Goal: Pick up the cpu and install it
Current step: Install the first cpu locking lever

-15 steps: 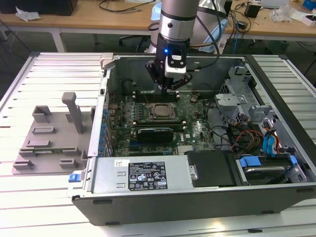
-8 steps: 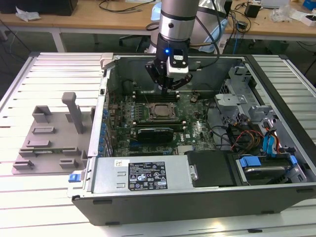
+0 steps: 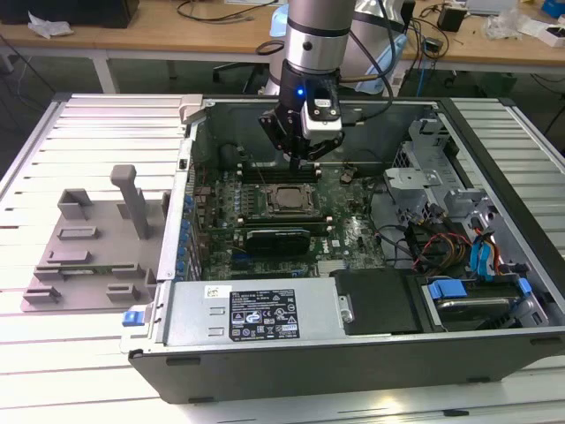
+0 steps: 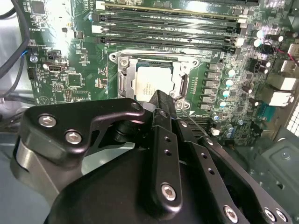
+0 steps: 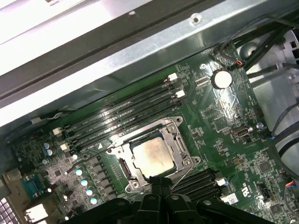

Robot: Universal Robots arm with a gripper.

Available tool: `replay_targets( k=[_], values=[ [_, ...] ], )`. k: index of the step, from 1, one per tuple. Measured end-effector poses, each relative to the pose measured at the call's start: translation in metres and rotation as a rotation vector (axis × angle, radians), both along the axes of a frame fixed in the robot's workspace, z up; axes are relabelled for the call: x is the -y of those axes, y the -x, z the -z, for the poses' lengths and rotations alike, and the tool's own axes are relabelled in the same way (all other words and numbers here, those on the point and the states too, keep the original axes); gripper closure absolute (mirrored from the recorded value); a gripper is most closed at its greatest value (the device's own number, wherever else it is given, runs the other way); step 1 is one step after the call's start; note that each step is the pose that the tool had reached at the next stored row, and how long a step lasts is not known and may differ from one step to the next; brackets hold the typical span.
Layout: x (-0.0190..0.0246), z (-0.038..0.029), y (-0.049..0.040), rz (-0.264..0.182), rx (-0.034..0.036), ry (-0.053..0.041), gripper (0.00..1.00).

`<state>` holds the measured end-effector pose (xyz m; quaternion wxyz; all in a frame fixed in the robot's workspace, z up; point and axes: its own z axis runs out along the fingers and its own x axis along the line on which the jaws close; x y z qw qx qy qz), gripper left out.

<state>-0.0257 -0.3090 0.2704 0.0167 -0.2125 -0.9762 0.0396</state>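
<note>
the cpu [image 4: 152,79] lies flat inside the socket [image 4: 122,77]. the gripper [image 4: 159,95] hangs above the socket's edge, its fingers pressed together and holding nothing. memory slots [image 4: 163,28] run beside the socket, and a grey tray [image 3: 88,247] sits well apart from the socket, outside the case [image 3: 353,353].

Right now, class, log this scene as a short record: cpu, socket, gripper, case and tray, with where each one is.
cpu: lying flat in the motherboard socket, metal top up
socket frame: surrounds the cpu
gripper: shut, holding nothing, above the cpu's near edge; contact cannot be told
computer case: open on the slatted table
grey tray: on the table beside the case, at the exterior view's left
</note>
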Motion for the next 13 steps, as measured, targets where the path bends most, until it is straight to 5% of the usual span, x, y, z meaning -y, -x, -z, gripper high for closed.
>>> replay_targets(
  k=[13],
  values=[
    [0.0000, 0.0000, 0.0000, -0.101, 0.0000, -0.0001, 0.89]
  ],
)
